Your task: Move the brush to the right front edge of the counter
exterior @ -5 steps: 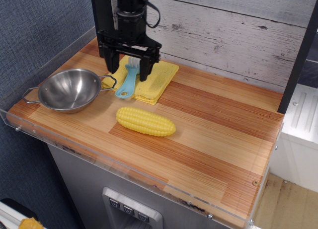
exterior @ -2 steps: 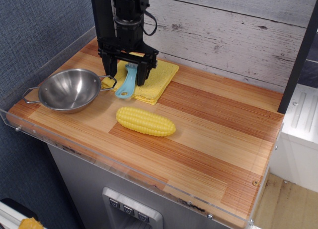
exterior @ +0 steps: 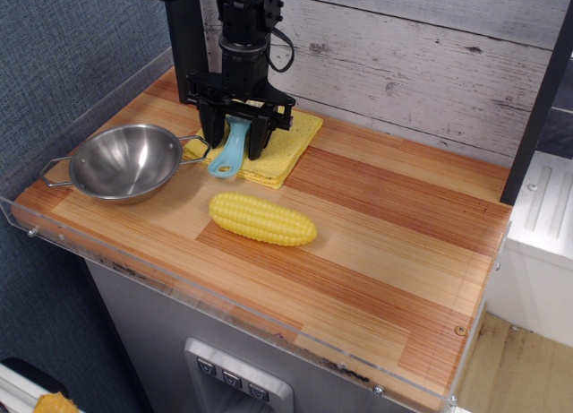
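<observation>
Pincer (exterior: 236, 142) down low, jaws apart, straddling the brush (exterior: 229, 150) without gripping. Brush lies on the yellow cloth (exterior: 279, 146) at the worktop's (exterior: 385, 243) back left, behind the corn (exterior: 262, 219).

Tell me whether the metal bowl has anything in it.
Empty. The metal bowl shows only its bare shiny inside; the corn cob lies outside it on the counter.
</observation>
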You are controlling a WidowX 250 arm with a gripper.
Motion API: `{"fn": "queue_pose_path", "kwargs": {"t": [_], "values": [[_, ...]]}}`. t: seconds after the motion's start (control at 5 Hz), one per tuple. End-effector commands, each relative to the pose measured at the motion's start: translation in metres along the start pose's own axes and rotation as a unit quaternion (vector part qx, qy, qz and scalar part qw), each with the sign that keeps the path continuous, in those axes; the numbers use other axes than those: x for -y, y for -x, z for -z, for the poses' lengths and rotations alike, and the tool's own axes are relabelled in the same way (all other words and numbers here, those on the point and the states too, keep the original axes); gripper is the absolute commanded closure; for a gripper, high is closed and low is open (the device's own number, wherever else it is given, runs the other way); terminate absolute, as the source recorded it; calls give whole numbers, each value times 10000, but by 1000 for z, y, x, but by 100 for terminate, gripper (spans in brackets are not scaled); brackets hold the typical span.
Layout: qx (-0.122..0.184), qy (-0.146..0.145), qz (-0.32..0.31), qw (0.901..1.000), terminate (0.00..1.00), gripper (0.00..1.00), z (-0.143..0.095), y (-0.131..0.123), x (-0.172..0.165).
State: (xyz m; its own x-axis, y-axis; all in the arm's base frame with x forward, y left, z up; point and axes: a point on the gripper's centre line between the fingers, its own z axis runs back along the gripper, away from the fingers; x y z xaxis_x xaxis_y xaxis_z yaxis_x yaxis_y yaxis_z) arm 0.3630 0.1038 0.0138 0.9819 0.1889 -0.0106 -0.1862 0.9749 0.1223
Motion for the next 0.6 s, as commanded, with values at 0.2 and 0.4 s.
{"fn": "queue_pose_path", "kwargs": {"t": [0.2,0.4], "values": [[435,-138,171,9988,0,100,-80,18,12],[900,74,410,9951,0,100,-134,47,45]]}}
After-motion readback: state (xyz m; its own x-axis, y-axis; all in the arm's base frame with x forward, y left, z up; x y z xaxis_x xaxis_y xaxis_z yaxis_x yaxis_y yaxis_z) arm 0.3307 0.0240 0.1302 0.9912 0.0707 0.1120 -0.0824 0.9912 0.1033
